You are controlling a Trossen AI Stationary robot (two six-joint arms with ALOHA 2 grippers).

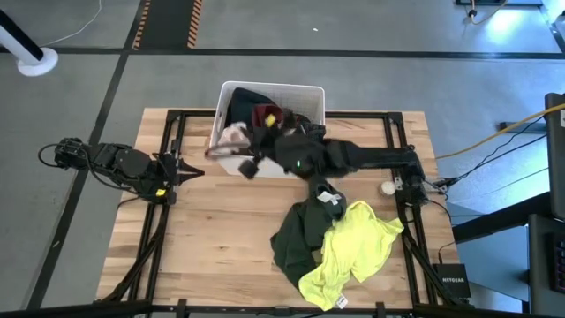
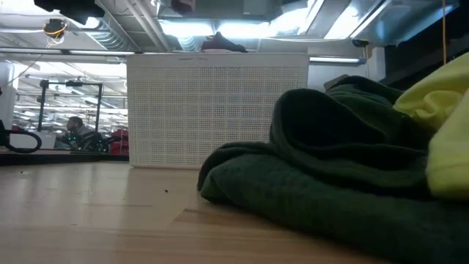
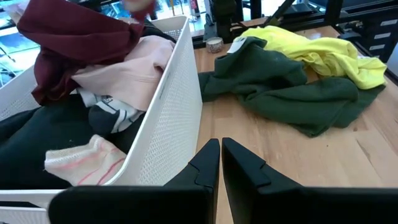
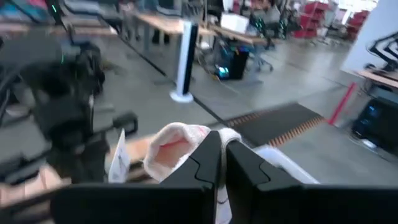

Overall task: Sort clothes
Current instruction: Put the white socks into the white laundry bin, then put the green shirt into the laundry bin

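Note:
A white bin (image 1: 311, 97) stands at the table's far middle and holds dark, maroon (image 3: 74, 37) and pale pink (image 3: 127, 74) clothes. My right gripper (image 1: 245, 163) reaches over the bin's near left corner and is shut on pale pink fabric (image 4: 177, 146). A white tag (image 4: 118, 160) hangs beside it. A dark green garment (image 1: 296, 238) and a neon yellow one (image 1: 353, 252) lie on the table's near right, the yellow overlapping the green. My left gripper (image 1: 181, 170) is shut and empty at the table's left, level with the bin's near wall (image 3: 171, 118). My right gripper pinches a fold of the pale pink fabric (image 4: 186, 140) between its two fingers. The fabric bulges out beside the fingers, which hide the exact place of contact. The fingers point toward the table's left side, above the bin's rim. The maroon garment is not in the hold.
A small round object (image 1: 387, 187) sits near the right arm's base. Bare wood lies between my left gripper and the green garment. In the low view the green garment (image 2: 330, 176) fills the foreground in front of the bin (image 2: 220, 110).

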